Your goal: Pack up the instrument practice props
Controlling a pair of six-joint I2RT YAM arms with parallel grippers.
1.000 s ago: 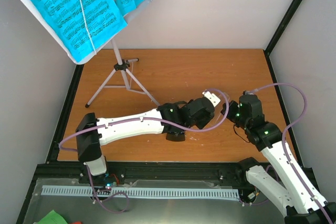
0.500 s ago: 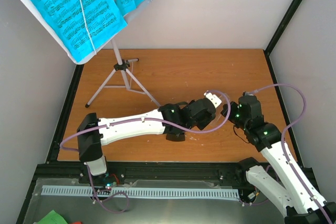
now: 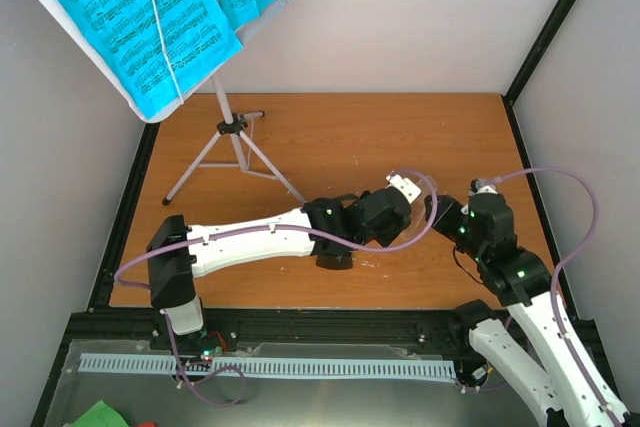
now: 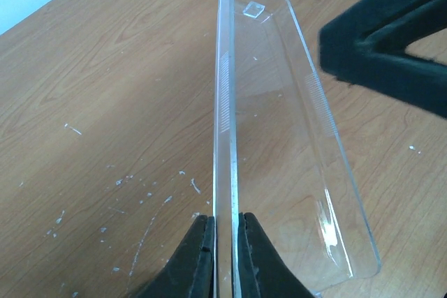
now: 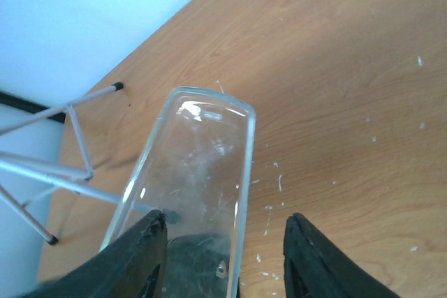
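The clear plastic cover (image 4: 279,137) is held over the wooden table. My left gripper (image 4: 225,232) is shut on one of its side walls, at mid-table in the top view (image 3: 410,215). My right gripper (image 5: 227,263) is open, and the cover's near end (image 5: 202,151) lies between its fingers, close to the left one; a dark shape shows through the plastic. The right gripper sits just right of the left one (image 3: 441,215). The white tripod music stand (image 3: 232,129) stands at the back left and carries the cyan sheet-music pages (image 3: 130,17). The metronome does not show clearly.
The tripod legs (image 5: 42,172) spread over the table's back left part. White walls close the back and left, and a black frame post (image 3: 555,22) rises at the back right. A white perforated rail (image 3: 270,367) runs below the table's near edge.
My right arm has drawn back a little to the right and toward the near edge. My left arm and the cover have stayed put.
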